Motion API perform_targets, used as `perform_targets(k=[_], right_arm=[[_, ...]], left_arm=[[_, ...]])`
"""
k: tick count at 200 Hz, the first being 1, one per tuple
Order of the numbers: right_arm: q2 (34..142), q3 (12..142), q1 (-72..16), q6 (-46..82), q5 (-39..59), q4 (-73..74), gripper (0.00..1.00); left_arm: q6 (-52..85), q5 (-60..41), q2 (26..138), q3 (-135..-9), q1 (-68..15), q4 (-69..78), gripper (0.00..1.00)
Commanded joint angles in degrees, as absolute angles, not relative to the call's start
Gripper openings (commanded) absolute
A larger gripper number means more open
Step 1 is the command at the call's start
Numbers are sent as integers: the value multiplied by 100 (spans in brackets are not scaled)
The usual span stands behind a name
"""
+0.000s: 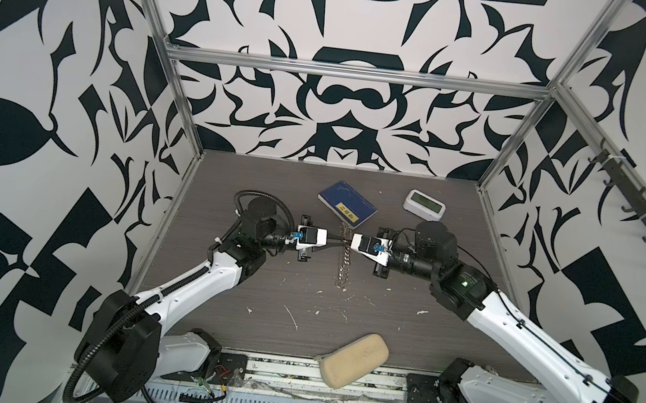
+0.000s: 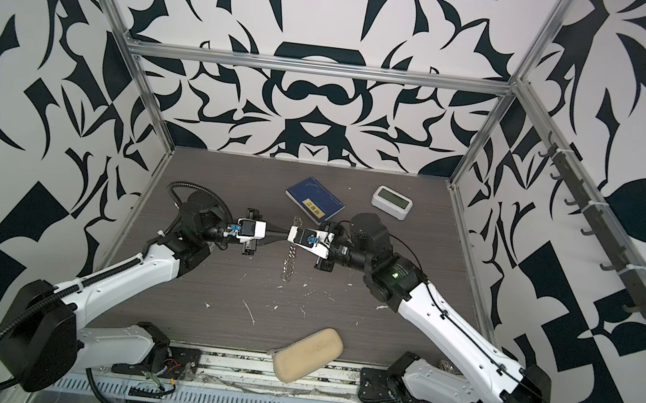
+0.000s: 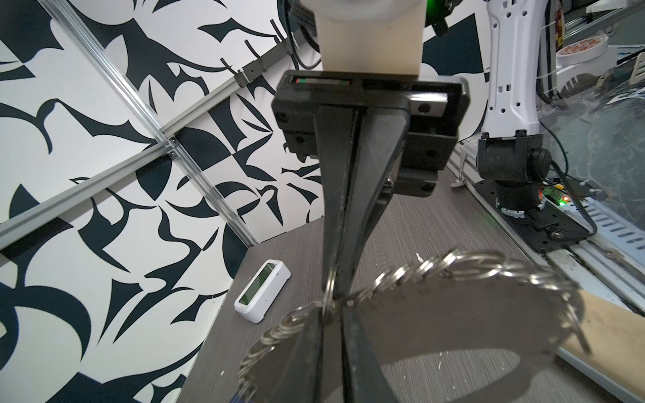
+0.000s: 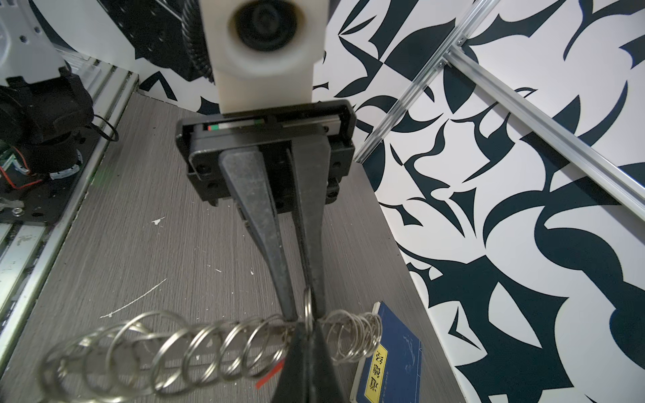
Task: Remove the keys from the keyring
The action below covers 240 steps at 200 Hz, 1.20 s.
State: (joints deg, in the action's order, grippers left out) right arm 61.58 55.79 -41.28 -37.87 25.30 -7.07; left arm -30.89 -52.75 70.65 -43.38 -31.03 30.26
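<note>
Blue book (image 1: 347, 204) at the upper middle of the table (image 1: 416, 314). Yellow label with black Chinese characters, clearest at the lower right of the right wrist view, not read with certainty. White clock (image 1: 425, 203) to the right of the book, display digits too small to tell. Tape roll (image 3: 586, 47) at the upper right of the left wrist view, red print blurred. Beige pouch (image 1: 354, 360) at the table's lower edge.

Keyring (image 1: 343, 261) at mid-table in both top views, seen edge-on, running down the frame from just below the book's corner. Left gripper (image 4: 304, 308) in from the left and right gripper (image 3: 335, 295) from the right, tips nose to nose at its upper part. Both pinched nearly closed on the keyring at one spot, a small ring (image 3: 329, 291) upright between the tips.

Of the keys (image 4: 269, 376), only a red-orange sliver of tag seen, low in the right wrist view. Under the row of rings (image 4: 209, 349), just beside the right gripper's fingers (image 4: 301, 368). Metal blades not made out.
</note>
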Motion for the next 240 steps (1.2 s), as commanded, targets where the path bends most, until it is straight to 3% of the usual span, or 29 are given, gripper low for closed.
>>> perform_targets(k=[1,53,83,122,137,150,240], right_arm=[[6116,5893,-4140,-3838,2624,-533,0],[6073,5868,-4140,-3823,2637,-531,0],[6073,5889,-4140,-3823,2637,-553,0],[6074,5898,-4140,-3683,2503,-602,0],[6007,5859,-4138,-3550,2316,-603,22],[5881,5710,-4131,-3506,2140,-521,30],[5596,5138,-4103,-3124,1918,-245,36]], left_arm=[[-3026,-5311,6980,-4448,-3085,3236,15],[-2833,-5274,7021,-4411,-3085,3586,13],[-2838,-5322,7050,-4431,-3085,3561,0],[-2761,-5148,6971,-4313,-3078,3740,0],[-2629,-5162,6959,-4265,-3038,3924,0],[-2492,-5215,6980,-4246,-2993,4076,0],[-2255,-5320,7099,-4245,-2927,4459,0]])
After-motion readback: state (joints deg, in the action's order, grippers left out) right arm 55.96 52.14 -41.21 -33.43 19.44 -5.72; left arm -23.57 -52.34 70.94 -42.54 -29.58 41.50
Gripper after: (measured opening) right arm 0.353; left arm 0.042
